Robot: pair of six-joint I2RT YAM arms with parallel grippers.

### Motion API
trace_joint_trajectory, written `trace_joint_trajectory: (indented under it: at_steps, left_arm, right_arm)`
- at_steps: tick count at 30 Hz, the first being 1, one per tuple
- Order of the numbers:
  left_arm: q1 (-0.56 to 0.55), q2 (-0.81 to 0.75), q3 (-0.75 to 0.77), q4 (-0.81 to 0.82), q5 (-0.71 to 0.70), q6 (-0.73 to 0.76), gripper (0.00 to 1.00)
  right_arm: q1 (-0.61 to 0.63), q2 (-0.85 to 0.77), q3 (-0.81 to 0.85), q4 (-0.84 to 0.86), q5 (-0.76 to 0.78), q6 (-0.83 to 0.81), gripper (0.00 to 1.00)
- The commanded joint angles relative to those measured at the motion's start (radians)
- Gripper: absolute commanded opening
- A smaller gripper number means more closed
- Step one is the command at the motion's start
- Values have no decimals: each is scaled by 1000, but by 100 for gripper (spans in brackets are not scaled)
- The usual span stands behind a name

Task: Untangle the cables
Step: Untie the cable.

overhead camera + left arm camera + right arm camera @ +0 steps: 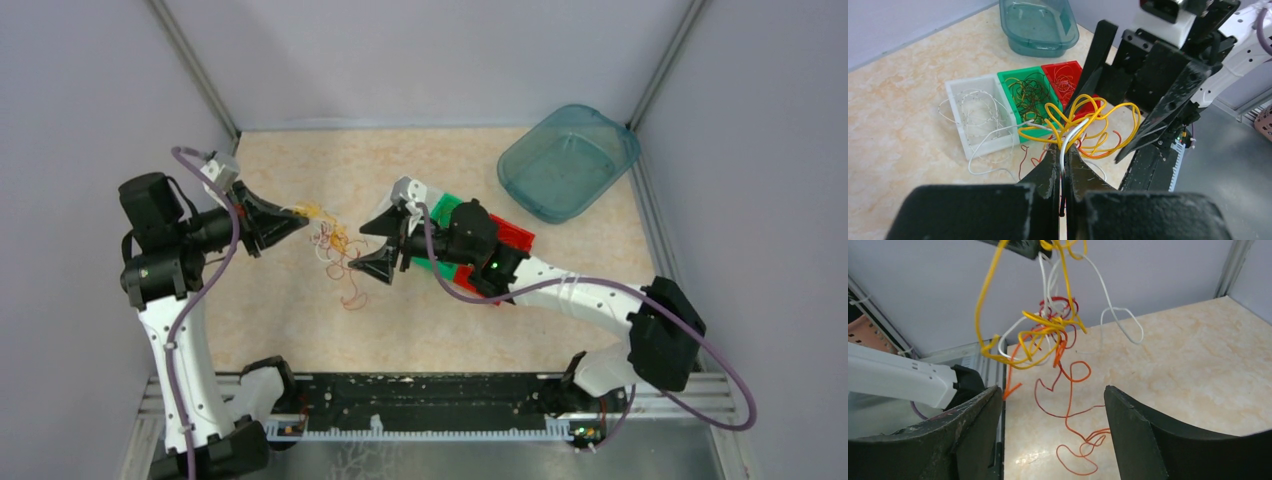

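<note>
The cables [335,245] are a tangle of thin yellow, white, orange and red strands, hanging above the table's middle with orange and red ends trailing onto it. My left gripper [303,218] is shut on yellow and white strands at the top of the cables [1083,120]; in the left wrist view its jaws [1063,150] pinch them tightly. My right gripper [372,245] faces the tangle from the right, open, nothing between its fingers. In the right wrist view the cables [1048,327] dangle beyond the right gripper [1053,392], and orange loops lie on the table between its jaws.
A white bin [973,115], a green bin [1028,92] and a red bin [1065,75] holding sorted strands sit side by side under my right arm. A teal tub [568,160] stands at the back right. Grey walls enclose the table; a metal rail [420,400] runs along the front.
</note>
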Motion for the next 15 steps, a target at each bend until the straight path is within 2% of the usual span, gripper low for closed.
trace_joint_trajectory:
  at_steps: [1, 5, 10, 15]
  left_arm:
    - [-1, -17, 37, 13, 47, -30, 0]
    - [-1, -26, 27, 57, 51, -70, 0]
    - [-1, -29, 20, 61, 41, -70, 0]
    - [-1, -26, 23, 62, 32, -74, 0]
  right_arm:
    - [37, 50, 24, 98, 48, -40, 74]
    - [60, 90, 30, 158, 108, -44, 59]
    - [88, 104, 26, 240, 181, -39, 49]
    - [91, 112, 13, 286, 213, -19, 29]
